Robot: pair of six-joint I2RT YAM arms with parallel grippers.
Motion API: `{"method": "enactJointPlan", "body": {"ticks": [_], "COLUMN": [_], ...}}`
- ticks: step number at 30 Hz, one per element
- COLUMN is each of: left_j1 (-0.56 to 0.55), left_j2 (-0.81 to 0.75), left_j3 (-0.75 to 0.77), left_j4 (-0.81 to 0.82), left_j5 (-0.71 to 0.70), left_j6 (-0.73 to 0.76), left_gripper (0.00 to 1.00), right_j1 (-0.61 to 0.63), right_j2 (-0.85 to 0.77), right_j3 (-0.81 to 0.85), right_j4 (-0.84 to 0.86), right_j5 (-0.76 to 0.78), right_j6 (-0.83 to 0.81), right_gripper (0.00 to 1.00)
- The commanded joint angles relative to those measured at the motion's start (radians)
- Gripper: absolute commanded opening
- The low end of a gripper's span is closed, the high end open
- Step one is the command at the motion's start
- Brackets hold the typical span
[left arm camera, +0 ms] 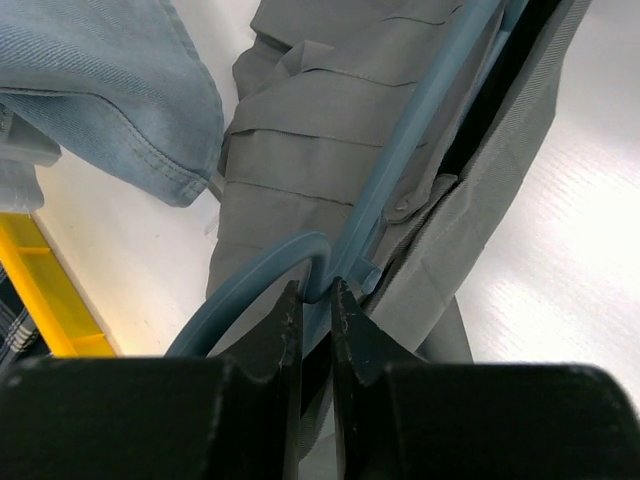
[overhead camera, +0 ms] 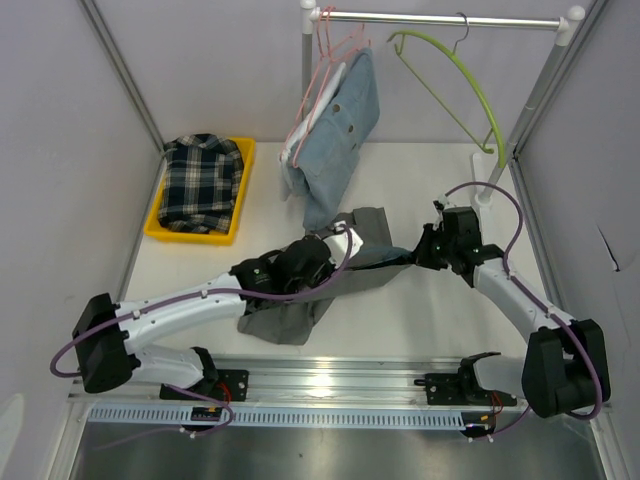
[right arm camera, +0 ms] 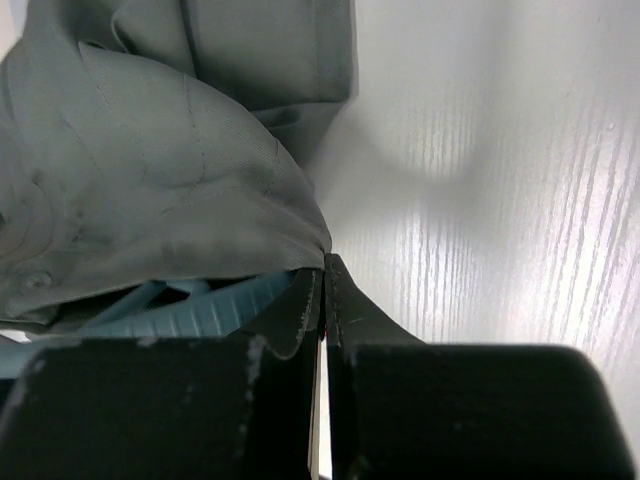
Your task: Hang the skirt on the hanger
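The grey skirt lies crumpled on the white table between both arms, one corner drawn toward the right. A blue plastic hanger runs inside its waistband, past a button. My left gripper is shut on the hanger at the base of its curved hook; in the top view the left gripper sits over the skirt's upper part. My right gripper is shut on the edge of the skirt, with the hanger's arm just left of its fingers. In the top view the right gripper is at the skirt's right tip.
A clothes rail crosses the back, carrying pink hangers with a denim garment and a bare green hanger. The denim hem hangs close to the left gripper. A yellow tray holding plaid cloth stands at the left.
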Motion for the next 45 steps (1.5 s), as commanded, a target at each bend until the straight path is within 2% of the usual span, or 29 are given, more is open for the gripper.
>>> {"method": "enactJointPlan", "body": {"ticks": [1, 6, 12, 18, 26, 28, 30, 31, 32, 33, 34, 36, 38, 39, 41, 42, 45], "left_j1": [-0.029, -0.069, -0.12, -0.141, -0.109, -0.04, 0.03, 0.105, 0.144, 0.178, 0.236, 0.274, 0.316, 0.328, 0.374, 0.418, 0.492], "left_j2": [0.036, 0.078, 0.099, 0.075, 0.053, 0.061, 0.072, 0.072, 0.07, 0.07, 0.07, 0.081, 0.104, 0.131, 0.162, 0.177, 0.242], "left_j3": [0.055, 0.106, 0.138, 0.103, 0.092, 0.139, 0.179, 0.182, 0.179, 0.178, 0.154, 0.135, 0.127, 0.126, 0.129, 0.121, 0.121], "left_j4": [-0.073, -0.119, -0.147, -0.141, -0.139, -0.159, -0.171, -0.161, -0.145, -0.103, -0.077, 0.009, 0.043, 0.071, 0.097, 0.118, 0.183], "left_j5": [-0.089, -0.142, -0.129, -0.103, -0.184, -0.167, -0.066, -0.023, 0.024, 0.139, 0.185, 0.304, 0.357, 0.446, 0.532, 0.64, 0.764], "left_j6": [0.07, 0.095, 0.137, 0.15, 0.079, -0.003, -0.063, -0.114, -0.137, -0.149, -0.201, -0.218, -0.24, -0.244, -0.263, -0.273, -0.324], "left_gripper": [0.0, 0.0, 0.0, 0.0, 0.0, 0.09, 0.24, 0.31, 0.36, 0.46, 0.51, 0.56, 0.59, 0.6, 0.61, 0.61, 0.61], "right_j1": [0.028, 0.106, 0.166, 0.157, 0.131, 0.131, 0.128, 0.129, 0.131, 0.129, 0.129, 0.129, 0.129, 0.128, 0.128, 0.128, 0.126], "right_j2": [-0.043, -0.053, -0.08, -0.056, -0.028, -0.027, -0.027, -0.027, -0.028, -0.028, -0.03, -0.031, -0.033, -0.034, -0.039, -0.042, -0.048], "right_j3": [0.049, 0.104, 0.167, 0.199, 0.158, 0.144, 0.115, 0.106, 0.095, 0.077, 0.069, 0.052, 0.044, 0.037, 0.026, 0.021, 0.009], "right_j4": [-0.021, -0.076, -0.12, -0.131, -0.105, -0.102, -0.088, -0.084, -0.073, -0.065, -0.059, -0.045, -0.038, -0.033, -0.021, -0.018, -0.005], "right_j5": [0.06, 0.152, 0.213, 0.246, 0.236, 0.23, 0.227, 0.227, 0.227, 0.226, 0.227, 0.194, 0.184, 0.178, 0.161, 0.157, 0.147], "right_j6": [-0.034, -0.048, -0.054, -0.076, -0.07, -0.063, -0.056, -0.053, -0.05, -0.047, -0.045, -0.043, -0.043, -0.043, -0.043, -0.043, -0.043], "right_gripper": [0.0, 0.0, 0.0, 0.0, 0.0, 0.0, 0.0, 0.0, 0.0, 0.0, 0.0, 0.0, 0.0, 0.0, 0.0, 0.0, 0.0]}}
